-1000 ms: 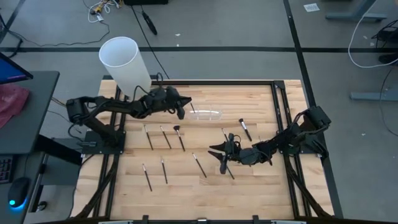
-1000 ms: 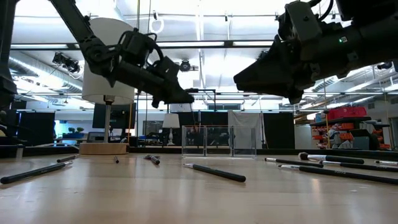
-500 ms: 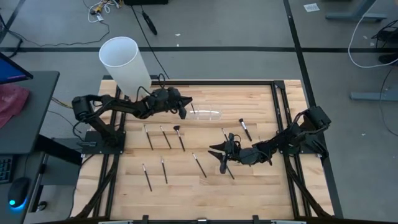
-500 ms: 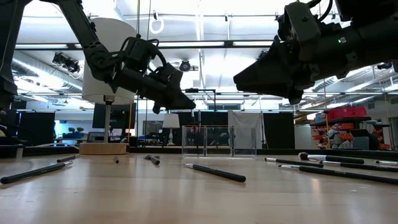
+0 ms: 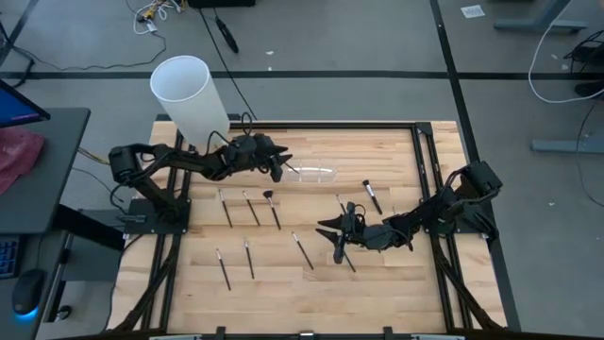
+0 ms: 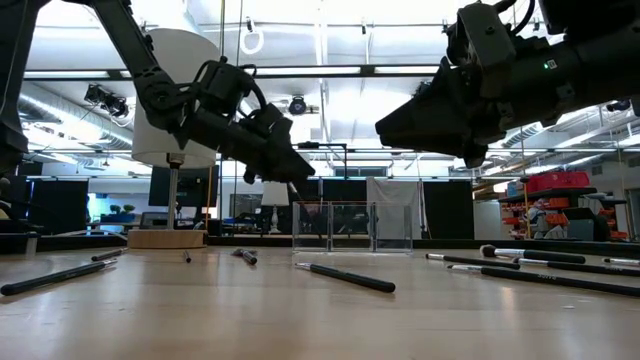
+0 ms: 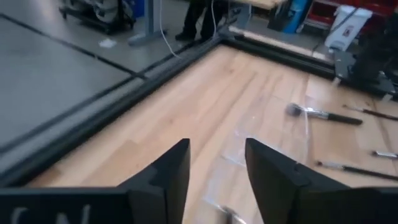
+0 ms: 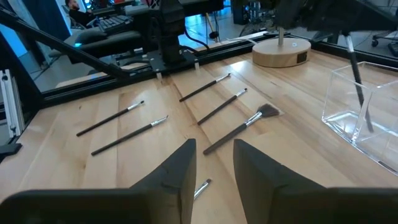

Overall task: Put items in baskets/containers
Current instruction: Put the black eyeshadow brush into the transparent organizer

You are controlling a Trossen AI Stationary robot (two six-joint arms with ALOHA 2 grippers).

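— Where is the brush (image 8: 359, 87)?

— Dropping upright into the clear holder (image 5: 313, 174), at twelve o'clock on the table (image 5: 396, 283). The left gripper (image 5: 276, 167) hangs above, fingers parted to release it.

— The right gripper (image 5: 332, 232)?

— Waiting at five o'clock, fingers narrowly apart, empty.

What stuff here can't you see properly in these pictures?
- Clear holder: in the high view only a faint outline shows, so its contents can't be counted.
- Brush dropping into the holder: in the right wrist view its top end is hidden behind the left arm.
- Left gripper: the left wrist view's bottom edge cuts off the jaws' base.
- White cylinder: partly hidden by the left arm in the low view.
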